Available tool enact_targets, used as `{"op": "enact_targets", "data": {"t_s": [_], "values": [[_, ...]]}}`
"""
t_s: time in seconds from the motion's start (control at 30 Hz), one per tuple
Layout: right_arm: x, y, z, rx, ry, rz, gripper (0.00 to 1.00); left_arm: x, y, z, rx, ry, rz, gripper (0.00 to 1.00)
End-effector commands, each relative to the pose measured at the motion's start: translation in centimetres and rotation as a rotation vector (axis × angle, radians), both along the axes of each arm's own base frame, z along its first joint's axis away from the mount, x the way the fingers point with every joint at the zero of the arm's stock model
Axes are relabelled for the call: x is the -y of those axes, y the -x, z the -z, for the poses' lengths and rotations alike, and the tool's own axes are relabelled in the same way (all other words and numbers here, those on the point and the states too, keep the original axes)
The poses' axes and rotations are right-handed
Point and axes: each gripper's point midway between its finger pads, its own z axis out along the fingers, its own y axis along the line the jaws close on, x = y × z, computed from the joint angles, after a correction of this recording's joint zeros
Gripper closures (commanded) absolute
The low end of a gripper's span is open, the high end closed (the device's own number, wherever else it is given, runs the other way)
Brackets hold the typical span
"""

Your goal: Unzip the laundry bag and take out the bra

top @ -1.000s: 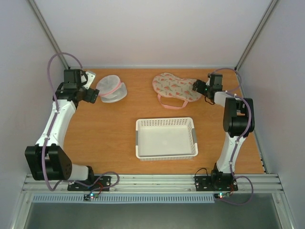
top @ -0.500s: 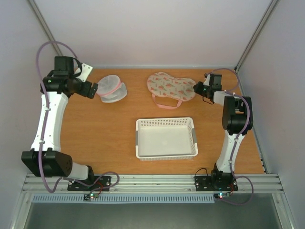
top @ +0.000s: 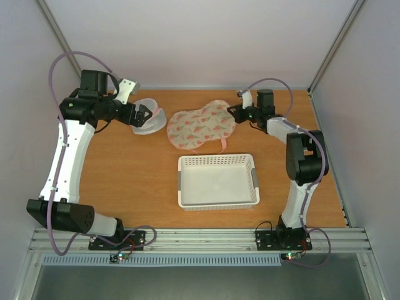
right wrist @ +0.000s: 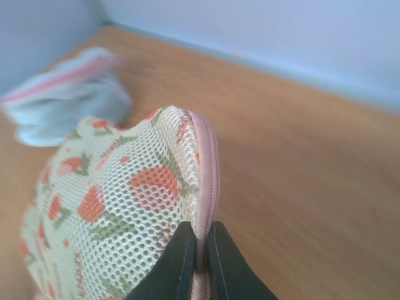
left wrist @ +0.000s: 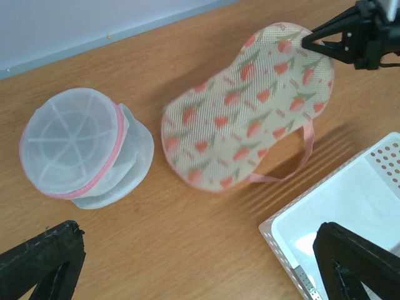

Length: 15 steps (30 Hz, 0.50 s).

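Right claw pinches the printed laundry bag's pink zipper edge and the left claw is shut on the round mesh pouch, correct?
No: the left claw is open, holding nothing; the round mesh pouch lies free, per the left wrist view. The right claw does pinch the laundry bag.

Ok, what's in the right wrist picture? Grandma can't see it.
The right gripper pinches the pink zipper edge of a cream mesh laundry bag printed red and green. A blurred white pouch lies behind it on the wooden table.

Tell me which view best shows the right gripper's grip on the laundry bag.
Right wrist: the right gripper pinches the laundry bag at its pink zipper edge, close up. Top external and left wrist show that contact from afar.
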Motion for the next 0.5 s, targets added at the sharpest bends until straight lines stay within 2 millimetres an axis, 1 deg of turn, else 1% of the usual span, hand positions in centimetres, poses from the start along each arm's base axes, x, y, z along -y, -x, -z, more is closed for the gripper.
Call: {"op": "enact_targets", "data": {"t_s": [0.0,0.13,0.23,0.33,0.4,0.47], "values": [[-6.1,3.7,-12.2,0.502,0.017,-0.31,0.99,-0.1,-1.2,-1.2,0.072,0.0,-0.003,0.01],[-8.4,5.2,-16.6,0.679,0.022,-0.388,0.99,-0.3,-1.0,-0.2,0.047,-0.028,0.007,0.01],[-10.0,6.9,-19.7,0.782,0.01,-0.466,0.99,0.1,-0.4,-0.6,0.053,-0.039,0.059,0.01],[-11.5,9.3,-21.8,0.894,0.032,-0.537,0.99,0.6,0.4,-2.0,0.088,-0.049,0.126,0.01],[-12.3,11.6,-22.8,0.967,0.04,-0.603,0.99,1.1,1.1,-2.6,0.108,-0.058,0.187,0.02],[-12.6,13.4,-23.6,1.022,0.044,-0.65,0.99,1.7,2.0,-3.1,0.134,-0.081,0.27,0.04]]}}
